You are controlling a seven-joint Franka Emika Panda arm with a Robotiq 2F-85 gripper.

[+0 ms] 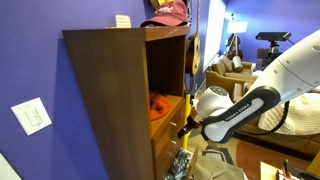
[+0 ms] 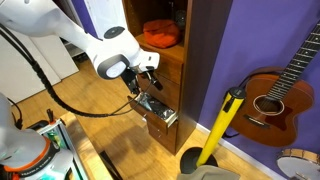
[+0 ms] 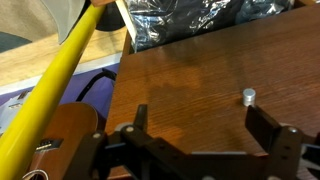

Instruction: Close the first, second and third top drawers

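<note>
The top drawers, shallow boxes with dark brown wood fronts and paler insides, are found stacked in the lower half of a tall dark brown wooden cabinet, just under its open shelf. In an exterior view at least one is seen standing out from the cabinet face; how many stand out cannot be told.

In the wrist view a smooth, grained drawer front fills much of the frame, and a small round metal knob is set in it. Crinkled glossy black plastic is seen beyond that front's far edge. Some of this detail can be made out in the exterior views.

The black gripper is held at the drawers with its two fingers spread wide apart and nothing clasped between them. It is carried by a white, rounded arm.

A soft orange thing is kept on the shelf above. A yellow pole stands just beside the cabinet, with a brown acoustic guitar near it against a purple wall.

Only one exterior view shows a pink cap on the cabinet top and a white switch plate on the wall.
</note>
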